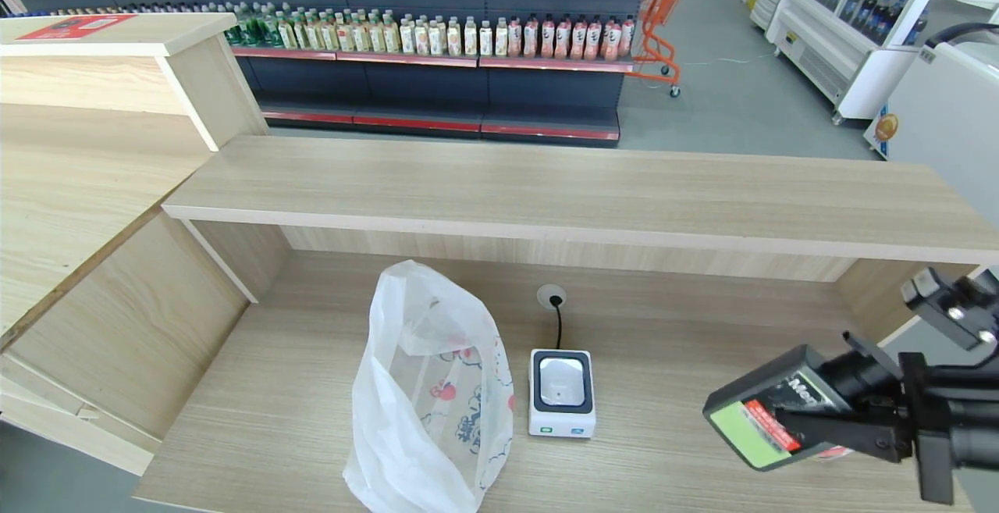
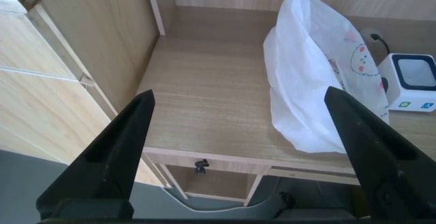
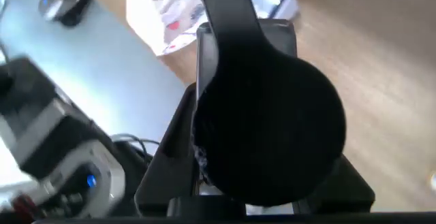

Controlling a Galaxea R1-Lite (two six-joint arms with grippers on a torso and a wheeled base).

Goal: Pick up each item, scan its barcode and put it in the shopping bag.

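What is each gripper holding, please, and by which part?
The right gripper holds a dark box by the end opposite its green face; the left gripper is open, holding nothing.

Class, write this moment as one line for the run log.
right gripper: jaws shut on black box, right of scanner | left gripper: jaws open, empty | bag: left of scanner

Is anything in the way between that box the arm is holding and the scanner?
Nothing visible. The box in the right gripper hangs over bare counter right of the scanner; the shopping bag stands on the scanner's other side.
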